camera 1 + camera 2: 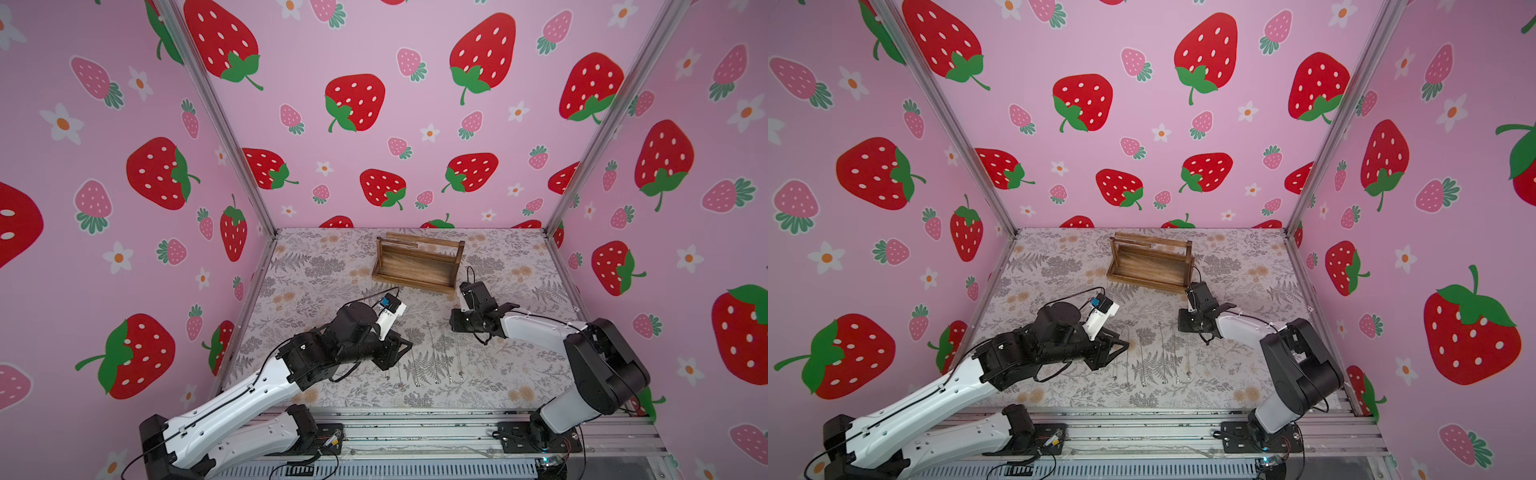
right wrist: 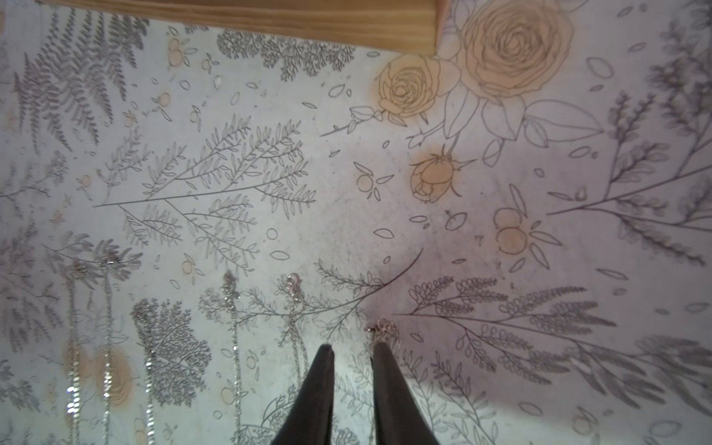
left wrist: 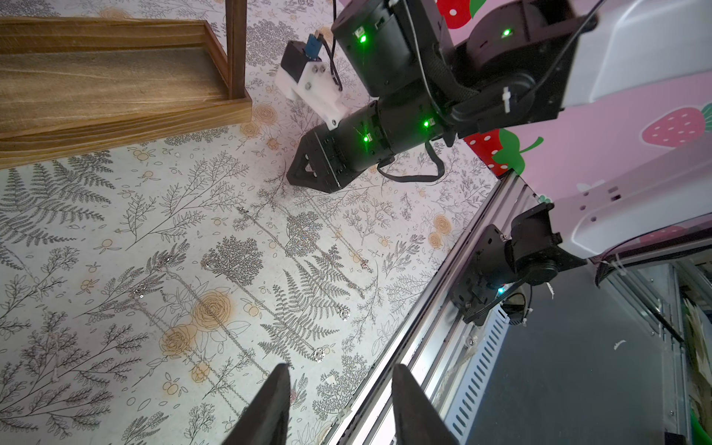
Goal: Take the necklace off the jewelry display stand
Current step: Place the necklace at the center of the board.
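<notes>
Floral tabletop (image 1: 311,266), one jewelry display stand (image 1: 415,268)

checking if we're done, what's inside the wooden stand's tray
Only bare wood shows inside the jewelry display stand; no chain visible. The near rim covers a thin strip of floor.

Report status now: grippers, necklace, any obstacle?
Left gripper open, empty. Right gripper open, low over mat, necklace clasp at its fingertip. Stand bars look bare; other necklaces in row on mat. Nothing in the way.
</notes>
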You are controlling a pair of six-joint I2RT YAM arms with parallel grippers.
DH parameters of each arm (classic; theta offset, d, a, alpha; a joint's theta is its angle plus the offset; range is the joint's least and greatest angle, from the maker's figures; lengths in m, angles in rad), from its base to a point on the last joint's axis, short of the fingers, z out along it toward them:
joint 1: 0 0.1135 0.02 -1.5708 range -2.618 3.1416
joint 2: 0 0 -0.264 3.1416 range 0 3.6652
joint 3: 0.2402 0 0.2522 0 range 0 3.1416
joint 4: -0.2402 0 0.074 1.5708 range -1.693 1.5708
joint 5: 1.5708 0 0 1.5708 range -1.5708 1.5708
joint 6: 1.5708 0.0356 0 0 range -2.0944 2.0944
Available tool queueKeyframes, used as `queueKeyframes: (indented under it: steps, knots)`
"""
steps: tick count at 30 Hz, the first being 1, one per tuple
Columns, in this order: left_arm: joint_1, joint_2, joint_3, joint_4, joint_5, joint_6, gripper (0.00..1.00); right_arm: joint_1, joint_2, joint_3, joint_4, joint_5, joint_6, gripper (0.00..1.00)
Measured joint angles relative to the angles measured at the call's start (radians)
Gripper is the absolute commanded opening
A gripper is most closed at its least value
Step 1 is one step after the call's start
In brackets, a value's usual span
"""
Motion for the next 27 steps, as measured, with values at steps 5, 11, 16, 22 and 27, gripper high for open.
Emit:
queueKeyframes:
  steps: [5, 11, 16, 22, 27]
  knots:
    - [0.0, 0.0, 0.0, 0.001, 0.0, -0.008, 0.45, 0.0, -0.068, -0.014, -0.001, -0.016, 0.001, 0.24]
    - [0.0, 0.003, 0.0, 0.019, 0.007, -0.023, 0.47, 0.0, -0.182, -0.042, -0.022, -0.025, 0.003, 0.24]
    - [0.029, 0.002, -0.016, 0.087, 0.026, -0.039, 0.5, 0.0, -0.336, -0.06, -0.069, -0.02, -0.002, 0.44]
    - [0.201, -0.006, -0.126, 0.239, 0.122, -0.107, 0.61, 0.0, -0.493, -0.059, -0.159, 0.009, -0.031, 0.67]
    - [0.311, -0.003, -0.237, 0.393, 0.168, -0.193, 0.99, 0.0, -0.641, -0.06, -0.225, 0.05, -0.053, 0.93]
